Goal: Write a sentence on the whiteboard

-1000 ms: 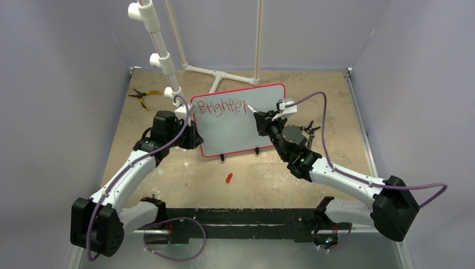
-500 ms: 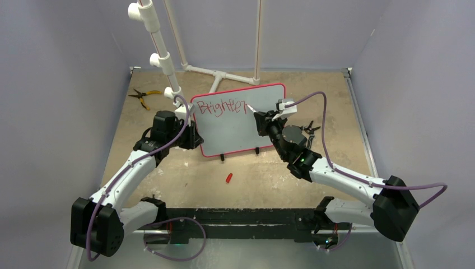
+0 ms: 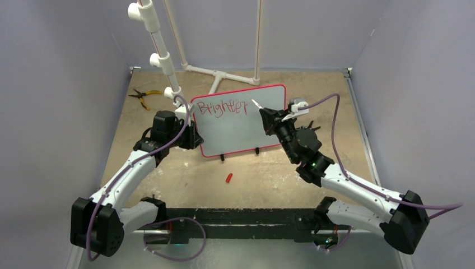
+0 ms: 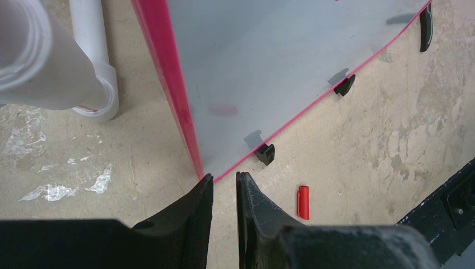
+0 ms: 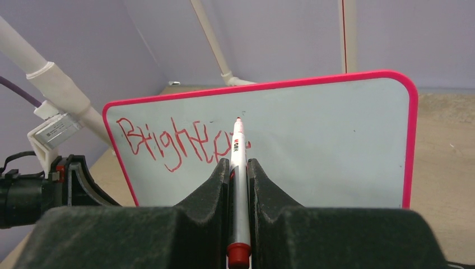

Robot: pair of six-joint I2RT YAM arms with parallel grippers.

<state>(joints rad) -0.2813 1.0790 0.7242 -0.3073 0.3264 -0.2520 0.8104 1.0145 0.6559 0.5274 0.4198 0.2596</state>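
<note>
Pinched between the black fingers of the right gripper (image 5: 240, 165): a white marker (image 5: 239, 193), red rear end toward the wrist, red tip pointing straight ahead. Just past that tip, the whiteboard (image 5: 336, 140), upright and facing the fingers, red frame all round; cannot tell whether the tip touches the white face or stops short. Ahead and to the left of the tip, the sentence (image 5: 179, 145) so far: one red word in a single row, reading roughly "Brighter", its last letter just below the tip. Bare white ahead and to the right.

At the left gripper (image 4: 224, 180), fingers drawn close, only a narrow slit between them. Right at the mouth of that slit, the whiteboard's lower corner; cannot tell whether nipped or merely met. Beyond the fingertips, small black feet (image 4: 264, 154) under the lower frame, resting on the tan table (image 4: 392, 129). Ahead and to the right, apart from the frame, a small red cap (image 4: 303, 202) lying flat. To the left, a white pipe (image 4: 92, 61), close beside the frame. Farther out past that pipe, in the top view, yellow-handled pliers (image 3: 143, 96).
</note>
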